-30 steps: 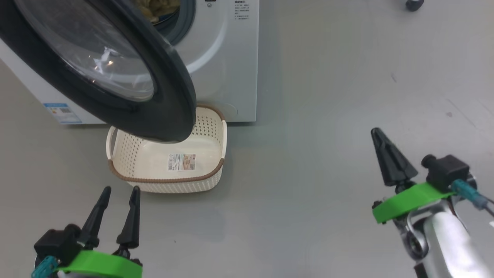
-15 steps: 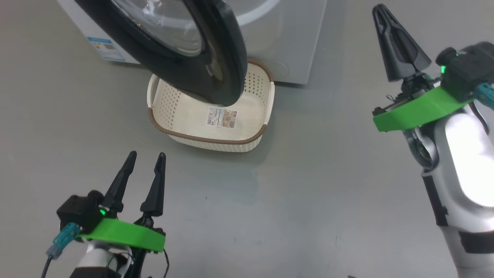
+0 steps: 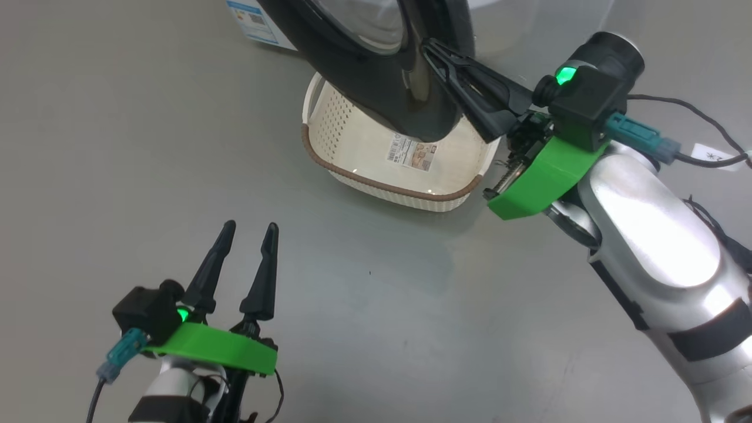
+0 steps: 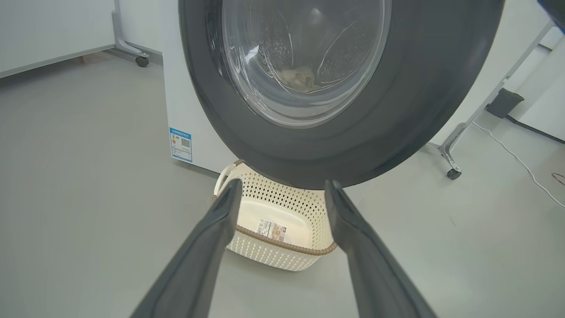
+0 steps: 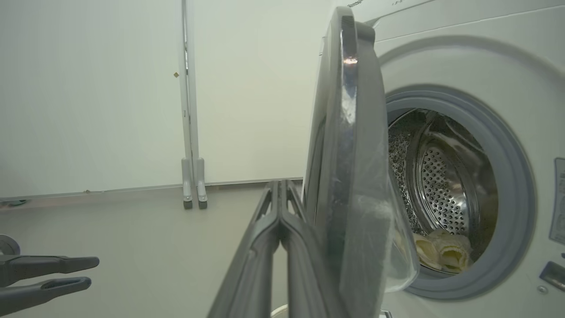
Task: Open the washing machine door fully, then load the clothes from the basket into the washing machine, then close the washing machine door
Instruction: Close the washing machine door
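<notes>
The washing machine stands with its door swung out over the basket. The basket holds nothing but a label. Pale clothes lie in the steel drum and show through the door glass. My right gripper is shut with nothing in it. Its fingertips are at the door's free edge, on the outer side; whether they touch I cannot tell. My left gripper is open above the floor, some way in front of the basket.
Grey floor surrounds the machine. A wheeled frame leg and a white cable lie to one side, another caster on the other. A white panel with a post stands behind. My left gripper shows low in the right wrist view.
The head camera has tilted and turned, shifting the whole picture. My shut right gripper has swung up and inward from the open floor to the door's edge. The left gripper stays open.
</notes>
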Available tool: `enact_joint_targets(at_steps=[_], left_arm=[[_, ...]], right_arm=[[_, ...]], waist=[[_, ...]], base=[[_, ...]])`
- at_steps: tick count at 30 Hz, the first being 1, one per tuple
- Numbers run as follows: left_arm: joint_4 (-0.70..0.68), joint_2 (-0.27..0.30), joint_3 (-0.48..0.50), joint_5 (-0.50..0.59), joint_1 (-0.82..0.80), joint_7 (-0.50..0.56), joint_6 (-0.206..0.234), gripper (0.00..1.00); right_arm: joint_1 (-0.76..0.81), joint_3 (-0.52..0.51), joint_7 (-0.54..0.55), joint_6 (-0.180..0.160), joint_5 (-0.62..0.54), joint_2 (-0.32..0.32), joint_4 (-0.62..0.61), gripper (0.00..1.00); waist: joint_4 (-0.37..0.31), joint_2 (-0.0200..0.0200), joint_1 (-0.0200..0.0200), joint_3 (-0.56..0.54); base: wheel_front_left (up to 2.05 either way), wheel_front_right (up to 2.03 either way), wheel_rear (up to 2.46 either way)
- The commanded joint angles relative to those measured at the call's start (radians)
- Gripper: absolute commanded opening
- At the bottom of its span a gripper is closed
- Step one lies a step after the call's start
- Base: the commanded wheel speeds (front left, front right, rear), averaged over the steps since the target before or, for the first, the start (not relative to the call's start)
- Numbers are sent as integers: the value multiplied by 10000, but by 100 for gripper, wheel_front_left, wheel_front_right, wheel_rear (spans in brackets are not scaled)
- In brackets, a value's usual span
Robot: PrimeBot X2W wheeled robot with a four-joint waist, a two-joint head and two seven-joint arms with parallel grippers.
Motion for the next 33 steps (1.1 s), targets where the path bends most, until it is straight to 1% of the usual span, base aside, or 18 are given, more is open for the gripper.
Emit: enact_joint_targets(at_steps=[1, 6, 10, 19, 28, 33], left_arm=[[-249, 119, 288, -36, -273, -66, 2, 100], [-214, 13, 217, -71, -298, -66, 2, 100], [-198, -31, 197, -93, -272, -67, 2, 100], [-184, -110, 156, -120, -312, -67, 2, 100], [-268, -186, 126, -161, -519, -67, 2, 100], [-303, -213, 57, -180, -659, -67, 2, 100]], right_arm=[[-229, 128, -65, -2, 94, 110, -206, 0], [-421, 568, -65, -2, 218, -42, 292, 0], [-559, 556, -65, -2, 237, -59, 774, 0], [-681, 183, -65, -2, -109, -37, 1600, 0], [-945, -308, -65, -2, -386, -181, 1937, 0], [-1191, -1087, -65, -2, -867, -240, 2254, 0]], waist=[[219, 0, -1, 109], [569, 0, -1, 223], [748, 0, -1, 297], [905, 0, -1, 450], [932, 0, -1, 812], [966, 0, -1, 1111]], base=[[0, 0, 0], [0, 0, 0], [0, 0, 0], [0, 0, 0], [0, 0, 0], [0, 0, 0]])
